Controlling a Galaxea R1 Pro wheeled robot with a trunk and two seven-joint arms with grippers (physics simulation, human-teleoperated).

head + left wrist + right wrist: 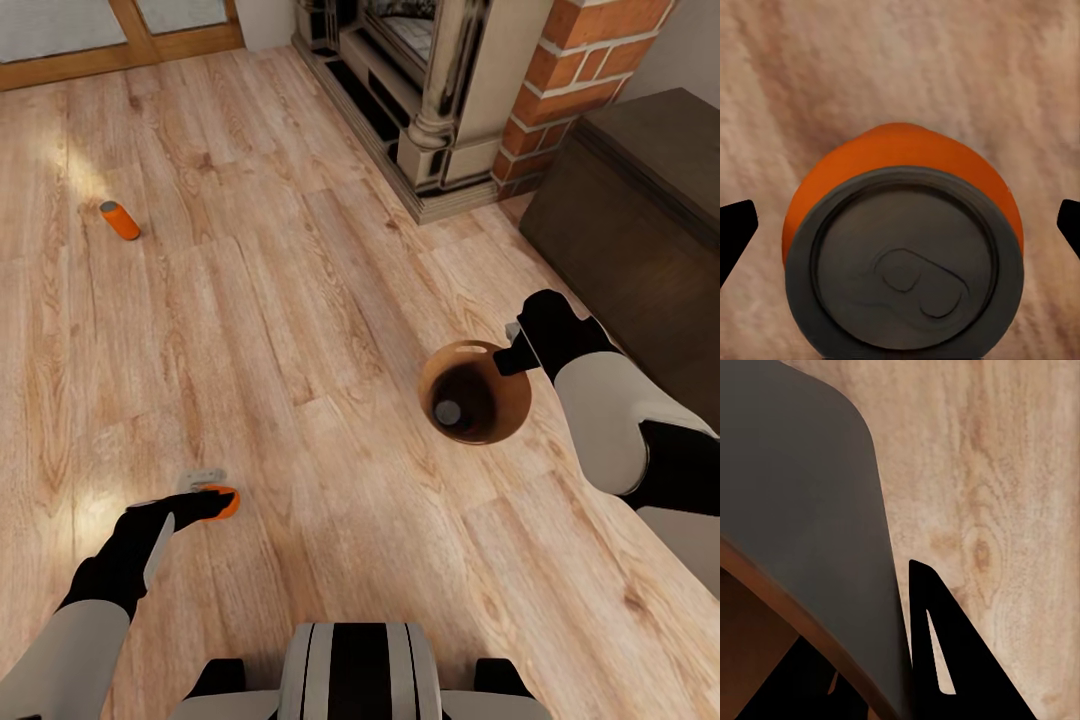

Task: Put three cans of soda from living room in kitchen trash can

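Right under the left wrist camera sits a soda can (904, 247), grey top facing the lens with its pull tab plain to see and the orange body behind it, centred between the two dark fingertips (736, 229), which stand wide apart at either edge and touch nothing. In the head view the same can (224, 497) is at about seven o'clock on the wood floor (300, 280), with the left gripper (205, 497) reaching onto it from the robot's side. A second can (120, 220) lies well apart at ten o'clock, toward the wood-framed glass doors (120, 40). At about three o'clock the right gripper (520, 350) is clamped on the rim of the brown trash can (505, 415), carried along here in the living room; the right wrist view shows a finger (945, 652) against the bin wall (802, 502). Down in its dark inside a grey disc (447, 412) looks like the top of a can already dropped in. So I judge the step in hand to be picking up the second of three. Next, the fingers should close squarely on the can's sides, lift it clear, then swing it over the bin mouth before letting go. Beyond, at one o'clock, stand the brick fireplace (580, 70) and a dark cabinet (640, 200).
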